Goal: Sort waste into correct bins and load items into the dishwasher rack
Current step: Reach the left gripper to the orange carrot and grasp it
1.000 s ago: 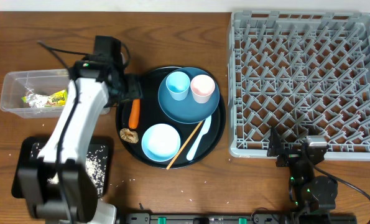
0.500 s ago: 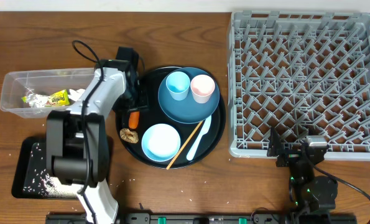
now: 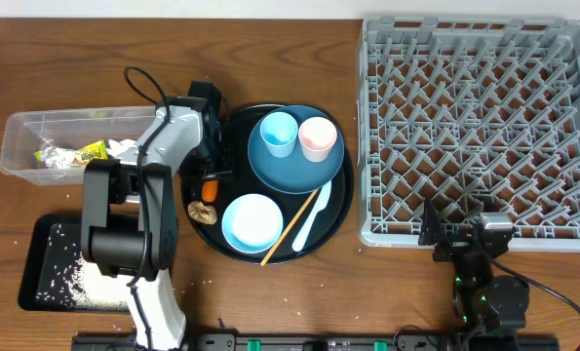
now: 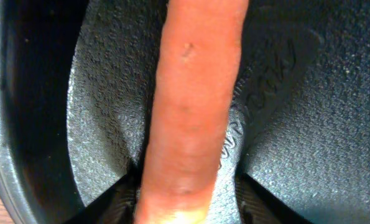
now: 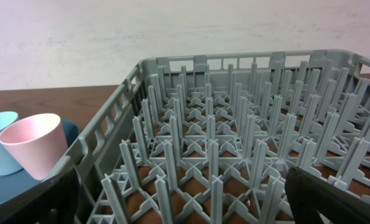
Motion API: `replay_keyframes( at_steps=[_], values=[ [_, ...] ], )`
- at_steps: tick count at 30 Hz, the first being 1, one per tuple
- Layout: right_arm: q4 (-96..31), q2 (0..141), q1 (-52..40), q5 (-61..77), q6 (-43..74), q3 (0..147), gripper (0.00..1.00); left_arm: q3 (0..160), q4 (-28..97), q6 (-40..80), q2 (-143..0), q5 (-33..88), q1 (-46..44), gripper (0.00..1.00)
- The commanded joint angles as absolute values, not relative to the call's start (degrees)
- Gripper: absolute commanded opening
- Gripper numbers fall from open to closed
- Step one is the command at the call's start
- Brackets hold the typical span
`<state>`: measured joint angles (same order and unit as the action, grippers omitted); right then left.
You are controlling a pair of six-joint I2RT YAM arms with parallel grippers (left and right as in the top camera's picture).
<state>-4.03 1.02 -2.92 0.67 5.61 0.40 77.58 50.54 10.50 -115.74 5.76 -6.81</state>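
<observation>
Left gripper (image 4: 185, 202) is down over the orange carrot (image 4: 194, 93), which lies on the left part of the large round black tray (image 3: 343, 210). 1 finger stands on each side of the carrot, close to its flanks. They do not pinch it yet.

Right gripper (image 5: 185, 193) rests at the near edge of the dishwasher rack (image 3: 475, 127). Its jaws are spread wide with nothing between them.

On the round tray:
- The dark blue plate (image 3: 280, 171) carries 2 upright cups, light blue cup (image 3: 278, 133) and pink cup (image 3: 318, 137), side by side.
- The light blue bowl (image 3: 251, 220) sits in front of the plate.
- The white spoon (image 3: 312, 216) and wooden chopstick (image 3: 288, 236) lie slanted beside the bowl.
- The brown lump (image 3: 204, 211) sits at the tray's left edge, near the carrot.

The clear box (image 3: 17, 146) holds the yellow-green wrapper (image 3: 80, 154) and white tissue (image 3: 124, 148). The shallow black tray (image 3: 36, 253) holds scattered rice (image 3: 60, 278).
</observation>
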Motion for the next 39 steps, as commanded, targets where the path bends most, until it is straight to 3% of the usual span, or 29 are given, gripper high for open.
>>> replay_keyframes(
  at_steps=[1, 3, 6, 15, 28, 39],
  values=[
    [-4.23, 1.02, -3.68, 0.89, 5.08, 0.32, 0.99, 77.08, 50.52, 10.07, -116.05, 5.06, -6.83, 0.44],
    [-4.23, 1.02, -3.68, 0.89, 5.08, 0.32, 0.99, 77.1, 50.5, 10.07, -116.05, 5.08, -6.83, 0.33],
    [-4.23, 1.02, -3.68, 0.89, 5.08, 0.32, 0.99, 77.17, 50.46, 10.07, -116.05, 5.08, -6.83, 0.25],
    [-4.25, 1.02, -3.68, 0.89, 5.08, 0.32, 0.99, 79.66, 51.4, 10.07, -114.63, 5.08, -6.83, 0.25],
    [-4.23, 1.02, -3.68, 0.89, 5.08, 0.32, 0.99, 80.82, 60.6, 11.22, -98.78, 5.06, -6.02, 0.26],
    [-4.25, 1.02, -3.68, 0.89, 5.08, 0.32, 0.99, 80.79, 71.42, 14.72, -89.8, 3.75, 7.01, 0.26]
  ],
)
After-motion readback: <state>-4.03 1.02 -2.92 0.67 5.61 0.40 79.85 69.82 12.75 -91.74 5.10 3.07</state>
